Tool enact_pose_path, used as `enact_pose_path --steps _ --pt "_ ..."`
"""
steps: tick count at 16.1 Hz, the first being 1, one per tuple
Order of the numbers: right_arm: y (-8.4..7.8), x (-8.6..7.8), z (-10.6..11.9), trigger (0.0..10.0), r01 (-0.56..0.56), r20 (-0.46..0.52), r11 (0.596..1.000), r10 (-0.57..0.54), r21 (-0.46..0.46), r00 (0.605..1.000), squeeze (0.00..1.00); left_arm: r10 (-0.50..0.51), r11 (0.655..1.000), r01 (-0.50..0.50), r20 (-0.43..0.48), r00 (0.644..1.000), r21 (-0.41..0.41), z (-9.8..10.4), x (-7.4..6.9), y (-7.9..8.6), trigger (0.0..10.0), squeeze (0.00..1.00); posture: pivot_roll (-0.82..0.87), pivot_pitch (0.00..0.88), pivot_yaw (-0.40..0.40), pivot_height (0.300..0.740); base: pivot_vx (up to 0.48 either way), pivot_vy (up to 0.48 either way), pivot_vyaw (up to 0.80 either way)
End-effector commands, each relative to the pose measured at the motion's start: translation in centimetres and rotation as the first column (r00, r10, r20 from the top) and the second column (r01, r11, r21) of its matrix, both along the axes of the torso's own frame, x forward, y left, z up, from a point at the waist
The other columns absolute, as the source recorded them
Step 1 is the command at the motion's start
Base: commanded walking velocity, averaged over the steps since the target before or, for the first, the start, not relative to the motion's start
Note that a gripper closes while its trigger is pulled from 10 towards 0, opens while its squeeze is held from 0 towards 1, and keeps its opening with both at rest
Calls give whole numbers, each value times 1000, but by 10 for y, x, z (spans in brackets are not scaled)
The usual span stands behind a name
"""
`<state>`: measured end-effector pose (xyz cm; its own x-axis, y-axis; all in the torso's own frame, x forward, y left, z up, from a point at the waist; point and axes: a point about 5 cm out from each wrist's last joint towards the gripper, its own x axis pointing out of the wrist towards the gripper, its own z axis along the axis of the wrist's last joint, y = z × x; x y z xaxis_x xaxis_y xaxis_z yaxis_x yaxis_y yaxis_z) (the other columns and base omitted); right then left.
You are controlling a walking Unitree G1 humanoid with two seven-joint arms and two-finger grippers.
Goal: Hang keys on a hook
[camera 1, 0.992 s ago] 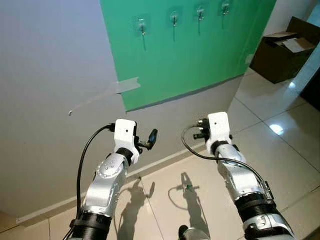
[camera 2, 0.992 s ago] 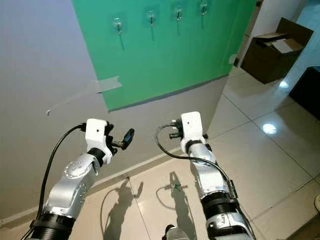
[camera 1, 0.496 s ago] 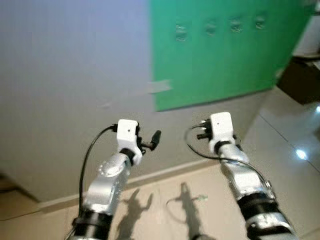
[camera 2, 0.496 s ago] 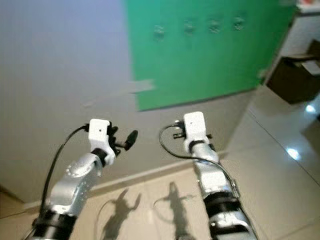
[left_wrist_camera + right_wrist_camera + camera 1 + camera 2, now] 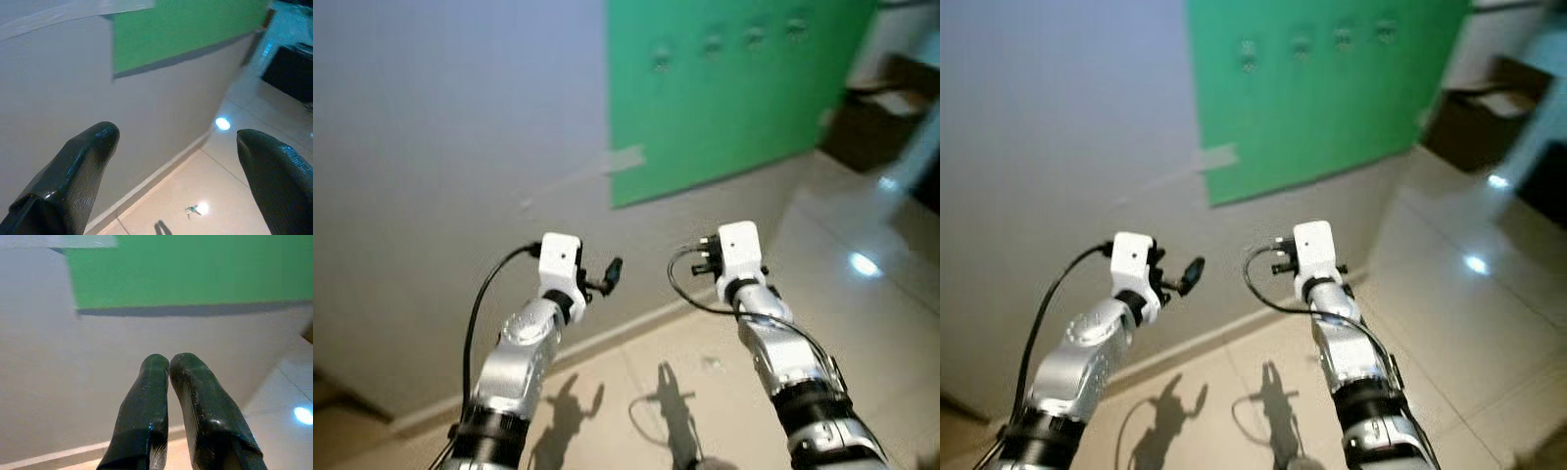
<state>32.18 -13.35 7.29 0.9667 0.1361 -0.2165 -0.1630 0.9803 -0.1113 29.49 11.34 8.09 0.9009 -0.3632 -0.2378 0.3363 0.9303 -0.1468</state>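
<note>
Keys [image 5: 193, 210] lie on the floor between the arms; lowering the spread-open left gripper [image 5: 176, 161] squarely over them should help, right gripper [image 5: 168, 366] closed, empty.

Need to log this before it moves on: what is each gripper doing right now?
Left gripper: open, holding nothing, raised toward the wall.
Right gripper: shut, nothing visible between its fingers.

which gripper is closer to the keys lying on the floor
Right, narrowly. The keys lie on the floor tiles between the arms, below and just inward of the right gripper; the left gripper is raised farther off toward the robot's left. Neither touches them.
</note>
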Motion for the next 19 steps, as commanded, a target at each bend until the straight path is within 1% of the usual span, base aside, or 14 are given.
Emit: enact_pose_path --steps 1,3,6,7,8,10,12,15,19 --pt "-2 0 2 10000 14 9 1000 -14 3 1000 0 -13 1000 13 -4 1000 16 0 2 -2 10000 0 -155 0 72 740 0 0 -600" --pt "-4 -1 2 10000 17 8 1000 -17 7 1000 0 -8 1000 8 0 1000 11 0 2 -1 10000 0 -157 0 71 740 0 0 -616" --pt "-4 -1 2 10000 22 7 1000 -22 4 1000 0 -15 999 13 30 999 44 1 2 1 10000 0 -159 0 72 740 0 0 -623" --pt "-4 -1 2 10000 23 7 1000 -23 5 1000 0 -14 999 13 31 999 40 1 3 1 10000 0 -159 0 72 740 0 0 -625" --pt "-5 -1 2 10000 24 7 1000 -24 7 1000 0 -17 1000 17 24 1000 12 2 3 2 10000 0 -162 0 73 740 0 0 -631" --pt "-5 -2 3 10000 25 10 1000 -25 11 1000 0 -27 1000 26 34 999 8 4 4 1 10000 0 -163 0 75 740 0 0 -634" --pt "-5 -3 2 10000 27 12 999 -27 17 1000 0 -47 999 46 51 998 26 5 4 0 10000 0 -163 0 75 740 0 0 -628" --pt "-5 -4 2 10000 30 11 999 -30 22 999 0 -95 995 92 73 993 44 7 3 -4 10000 0 -173 0 86 740 0 -480 -631" --pt "-7 -5 1 10000 35 9 999 -36 22 999 0 -132 991 129 93 987 33 10 2 -8 10000 0 -175 0 90 740 0 -480 -631"
